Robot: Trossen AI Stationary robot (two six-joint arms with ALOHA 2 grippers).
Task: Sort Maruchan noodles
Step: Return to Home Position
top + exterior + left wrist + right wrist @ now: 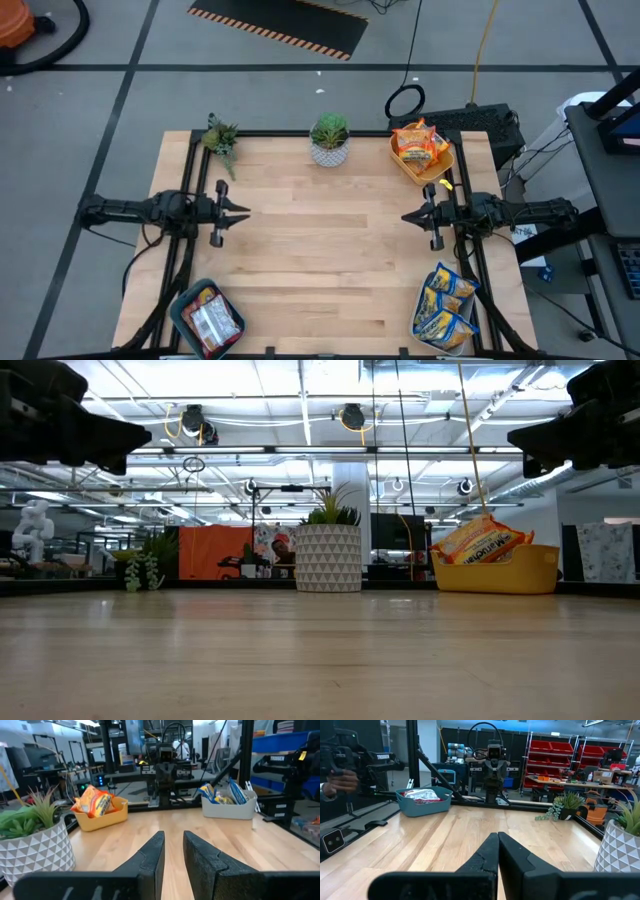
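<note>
1. Pale wooden table (320, 260): at 1 o'clock, a yellow plastic bin (500, 575) holds orange crinkly noodle packets (418, 143).
2. At 7 o'clock, a teal bin (422, 806) holds red packets (210, 318); at 5 o'clock, a pale bin (227, 810) holds blue-and-yellow packets (445, 305).
3. The left gripper (173, 836), at 9 o'clock, shows a narrow gap; the right gripper (497, 836), at 3 o'clock, has its fingers together.

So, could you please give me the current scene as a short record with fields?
positions: as in the high view
yellow bin: top-right corner, holds orange packs
blue bin: bottom-left corner, holds red packs
pale bin: bottom-right corner, holds blue-and-yellow packs
loose packs on table: none visible
left gripper: over the table's left side, slightly open, holding nothing
right gripper: over the right side, shut, holding nothing
potted plant: top edge, middle
sprig: top-left corner
</note>
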